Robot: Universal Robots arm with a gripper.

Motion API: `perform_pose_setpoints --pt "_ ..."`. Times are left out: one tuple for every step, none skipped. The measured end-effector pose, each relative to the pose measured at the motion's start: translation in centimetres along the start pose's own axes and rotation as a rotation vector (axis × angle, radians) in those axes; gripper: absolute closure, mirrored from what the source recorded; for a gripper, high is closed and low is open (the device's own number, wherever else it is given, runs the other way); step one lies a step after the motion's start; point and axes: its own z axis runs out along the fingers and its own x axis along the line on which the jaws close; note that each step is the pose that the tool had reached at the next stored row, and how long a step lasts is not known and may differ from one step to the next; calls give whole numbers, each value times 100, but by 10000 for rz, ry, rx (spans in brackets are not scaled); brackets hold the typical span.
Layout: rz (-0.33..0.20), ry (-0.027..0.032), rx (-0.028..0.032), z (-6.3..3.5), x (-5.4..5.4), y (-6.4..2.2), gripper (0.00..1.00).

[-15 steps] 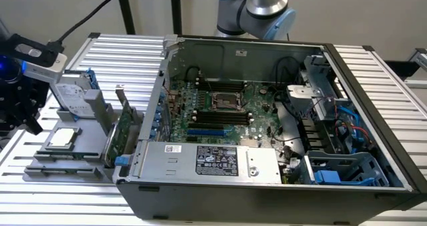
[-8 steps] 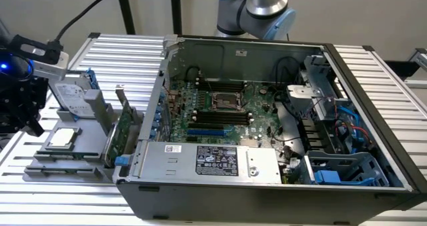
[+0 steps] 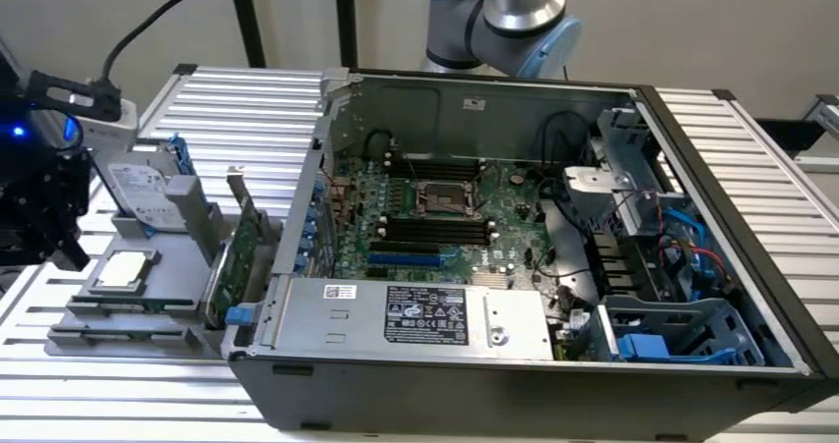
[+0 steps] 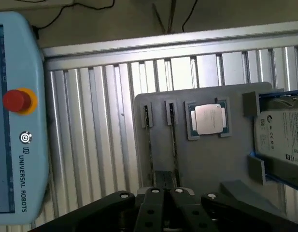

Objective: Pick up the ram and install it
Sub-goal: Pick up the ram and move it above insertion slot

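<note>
The ram (image 4: 174, 145) appears as a thin dark strip standing on edge in a narrow slot of the grey holder (image 4: 211, 164). A second, similar strip sits in the parallel slot just beside it. Both are seen edge-on, so no chips can be made out.

The tool (image 4: 165, 191) hangs above the end of the holder nearest these two slots, apart from them. Its fingers (image 4: 153, 193) are pressed together with nothing between them. In the exterior view the tool (image 3: 63, 251) is at the exterior view's left of the holder, raised clear of it.

On the same holder:
- A square silver processor chip (image 4: 209, 118) lies flat in a recess beside the slots.
- A hard drive (image 4: 281, 135) leans in a bracket beyond the chip.
- A green expansion card (image 3: 236, 256) stands upright at the holder's edge nearest the computer case (image 3: 734, 168).

The case lies open on the slatted metal counter (image 4: 100, 145), with the motherboard (image 3: 433, 217) exposed. A teach pendant (image 4: 18, 121) with a red button (image 4: 16, 100) rests on the counter near the holder.
</note>
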Motion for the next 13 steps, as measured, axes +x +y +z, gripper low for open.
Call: perform_pose_setpoints --pt "-149 6 3 7 0 0 100" --pt "-305 13 6 14 1 -1 100" --pt "-434 17 10 21 2 -1 100" --pt "-553 22 14 28 3 -1 100" --pt "-653 27 21 33 4 -1 100" --pt "-720 28 33 38 5 0 100" --pt "-752 30 36 40 6 0 100" --pt "-761 30 38 42 6 0 100" --pt "-767 31 38 42 7 0 100" --pt "-771 31 40 43 7 0 100" --pt "-773 29 43 46 7 0 100" --pt "-773 30 42 48 7 0 100" --pt "-773 29 44 52 7 0 0"
